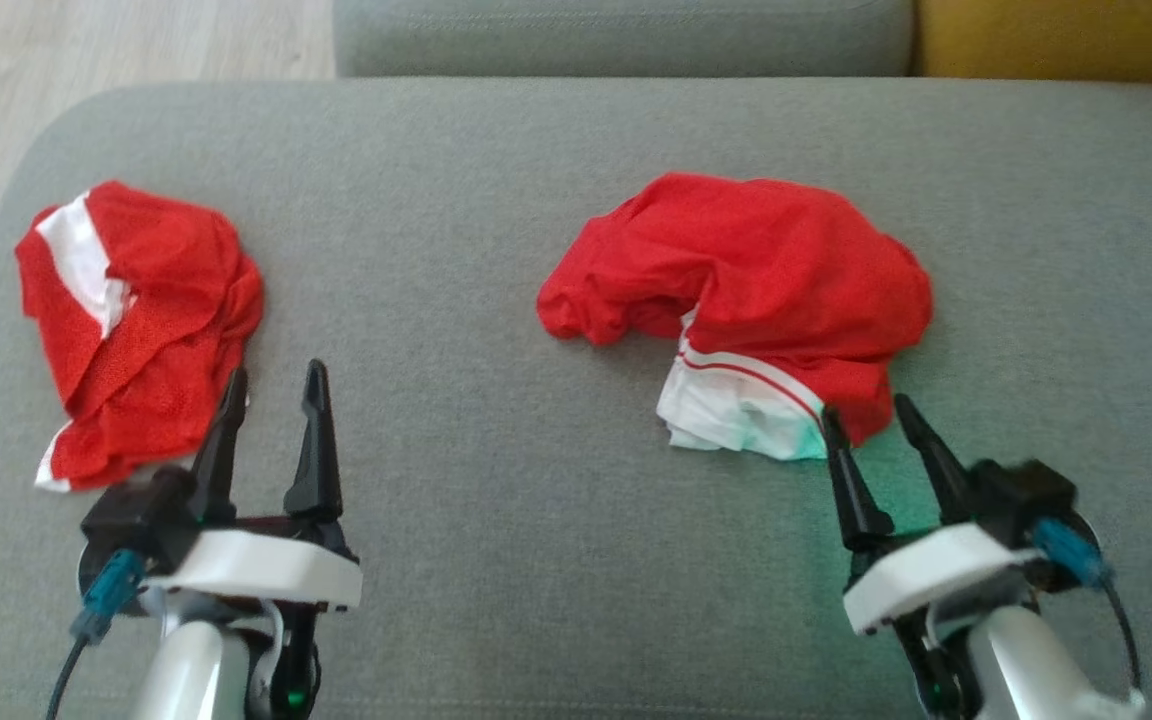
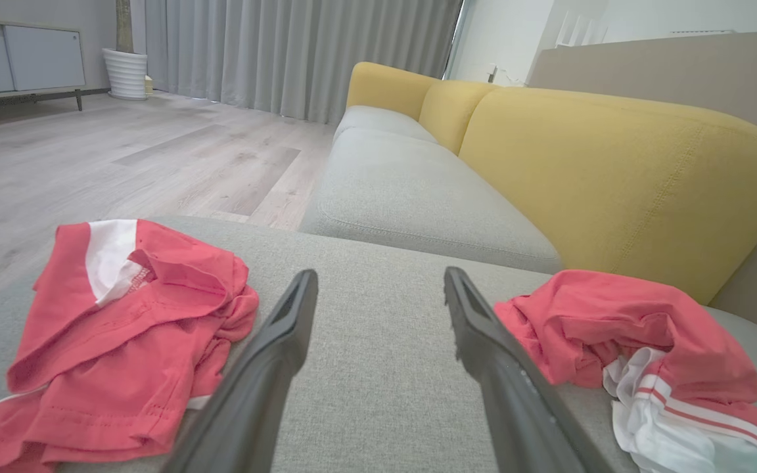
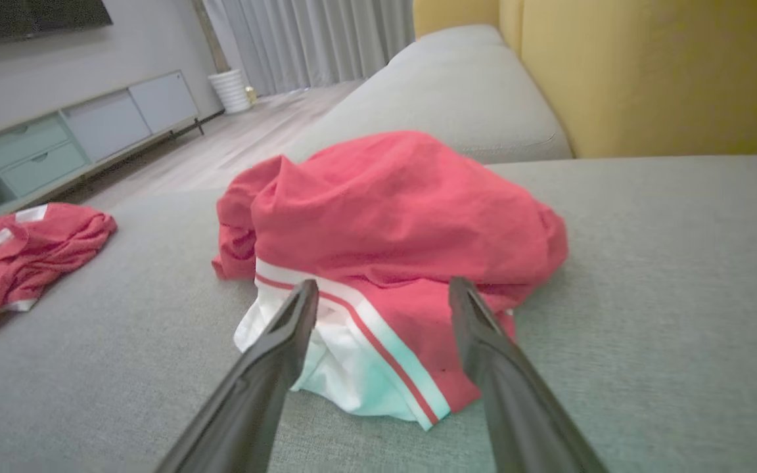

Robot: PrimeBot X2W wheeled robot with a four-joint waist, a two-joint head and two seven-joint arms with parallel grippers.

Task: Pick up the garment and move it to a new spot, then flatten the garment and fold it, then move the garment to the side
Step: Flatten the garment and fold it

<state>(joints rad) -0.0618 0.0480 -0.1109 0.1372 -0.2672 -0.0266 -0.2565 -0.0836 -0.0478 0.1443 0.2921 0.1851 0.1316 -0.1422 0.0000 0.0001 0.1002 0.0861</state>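
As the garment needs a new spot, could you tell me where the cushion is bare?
Bare: the wide strip between the left garment and the right garment, and the cushion beyond both. Crowded: left tool beside the left garment, right tool at the right garment's white hem.

The red garment (image 1: 756,270) lies crumpled in a rounded heap on the right part of the grey cushion (image 1: 496,180); a white band edged with a thin red stripe spills out from under its near edge. A second red garment (image 1: 146,330), flatter and rumpled, with a white strip across its far corner, lies well apart at the cushion's left.
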